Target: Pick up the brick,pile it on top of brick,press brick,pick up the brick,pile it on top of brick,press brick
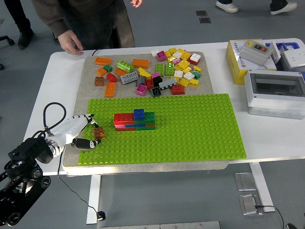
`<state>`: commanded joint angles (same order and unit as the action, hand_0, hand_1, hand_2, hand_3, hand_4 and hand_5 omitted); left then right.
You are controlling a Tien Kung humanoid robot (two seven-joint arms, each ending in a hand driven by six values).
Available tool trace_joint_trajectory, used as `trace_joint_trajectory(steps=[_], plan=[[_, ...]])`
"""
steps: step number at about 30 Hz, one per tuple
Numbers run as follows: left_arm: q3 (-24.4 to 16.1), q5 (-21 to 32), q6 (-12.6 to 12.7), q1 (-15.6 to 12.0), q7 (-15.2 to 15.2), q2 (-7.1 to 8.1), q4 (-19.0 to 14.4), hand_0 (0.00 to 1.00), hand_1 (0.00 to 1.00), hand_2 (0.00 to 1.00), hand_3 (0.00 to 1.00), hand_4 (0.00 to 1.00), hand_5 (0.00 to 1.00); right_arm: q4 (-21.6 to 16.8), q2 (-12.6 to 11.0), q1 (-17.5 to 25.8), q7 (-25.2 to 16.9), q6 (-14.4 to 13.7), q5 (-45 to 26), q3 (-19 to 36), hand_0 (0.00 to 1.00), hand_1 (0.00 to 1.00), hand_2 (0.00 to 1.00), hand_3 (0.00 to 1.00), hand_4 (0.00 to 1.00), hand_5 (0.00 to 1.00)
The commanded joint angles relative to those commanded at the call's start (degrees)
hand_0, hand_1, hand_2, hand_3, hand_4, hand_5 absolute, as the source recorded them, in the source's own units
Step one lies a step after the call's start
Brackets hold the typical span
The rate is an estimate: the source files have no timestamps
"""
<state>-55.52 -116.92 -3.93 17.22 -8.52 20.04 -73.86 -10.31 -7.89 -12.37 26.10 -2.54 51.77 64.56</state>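
- On the white table [52, 86], head view: a grey mat [90, 93] carries a large green baseplate [190, 129] along its near half
- Left hand [83, 133] sits at the baseplate's left edge, white-shelled with black fingertips [88, 142]; the fingers are closed around a small brown brick [99, 132], pinched between the upper fingers and the thumb
- Brown brick is held just above or at the baseplate's left margin; whether it touches the studs cannot be told
- Brick stack [135, 120] stands on the baseplate to the right of the hand, apart from it: red bricks on the left, a blue brick [138, 114] raised on top at the middle, a green brick [149, 116] at the right, with pink and other coloured layers showing below
- Loose brick pile [162, 71] lies on the bare far part of the mat: orange, green, grey, red, yellow, white and magenta pieces, densest towards the right
- Black cable [47, 114] loops up from the left wrist over the table's left side
- Right arm does not appear
- Person stands at the far left side; one hand [71, 44] rests at the table's far edge, fingers curled, holding nothing visible
- Yellow box [237, 59] and grey-white enclosure with a clear lid [276, 93] sit at the table's right end, well apart from the baseplate work area
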Motion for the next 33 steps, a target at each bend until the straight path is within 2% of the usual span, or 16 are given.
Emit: trace_joint_trajectory(steps=[11, 22, 33], plan=[[-0.1, 0.7, 0.5, -0.1, 0.2, -0.09, 0.1, 0.998, 0.985, 0.974, 0.583, 0.616, 0.219, 0.0, 0.0, 0.0, 0.0, 0.0, 0.2, 0.0, 0.736, 0.713, 0.738, 0.8, 0.65, 0.998], [-0.9, 6.3, 1.6, -0.9, 1.9, -0.27, 0.7, 0.998, 0.974, 0.962, 0.574, 0.617, 0.227, 0.0, 0.0, 0.0, 0.0, 0.0, 0.1, 0.0, 0.736, 0.713, 0.738, 0.8, 0.648, 0.998], [-2.0, 8.7, 2.9, -1.6, 3.5, -0.42, 1.1, 0.998, 0.961, 0.939, 0.556, 0.601, 0.229, 0.0, 0.0, 0.0, -0.1, -0.2, 0.0, -0.3, 0.737, 0.712, 0.738, 0.8, 0.648, 0.998]])
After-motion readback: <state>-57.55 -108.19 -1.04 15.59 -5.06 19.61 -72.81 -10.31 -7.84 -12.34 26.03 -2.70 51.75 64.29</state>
